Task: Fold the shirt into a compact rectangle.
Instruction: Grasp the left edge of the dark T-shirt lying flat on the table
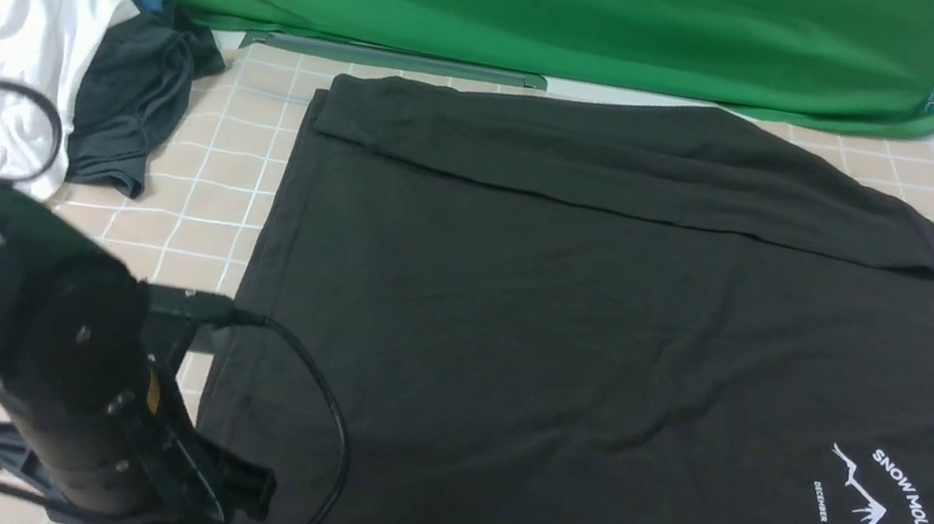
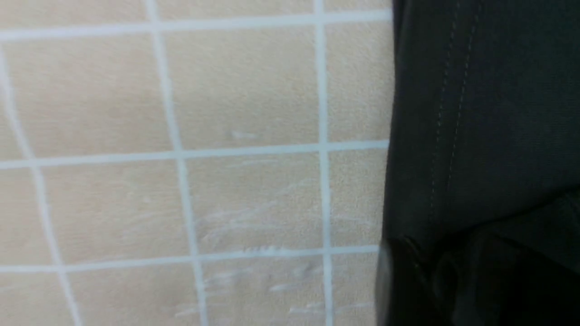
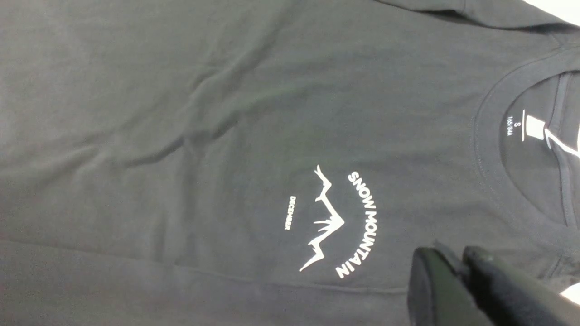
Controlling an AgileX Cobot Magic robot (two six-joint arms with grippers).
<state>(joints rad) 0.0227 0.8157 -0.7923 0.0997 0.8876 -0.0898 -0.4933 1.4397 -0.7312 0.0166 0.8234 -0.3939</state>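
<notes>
Soft black shirt [image 1: 562, 316] flat, edge folded; right tool [image 3: 453, 260] together; left tool [image 1: 239, 490]: cannot tell.

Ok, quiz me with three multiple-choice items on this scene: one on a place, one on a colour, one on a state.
1. Where on the tiled mat is the heap of spare clothes?
A. near right
B. centre
C. far left

2. The chest print on the black T-shirt is:
A. red
B. white
C. yellow

3. The T-shirt's far side is:
A. folded in over the body
B. lying flat, unfolded
C. bunched into a ball

1 C: the heap lies at the mat's far left corner.
2 B: the mountain outline and lettering are white.
3 A: a folded strip runs along the far edge.
</notes>
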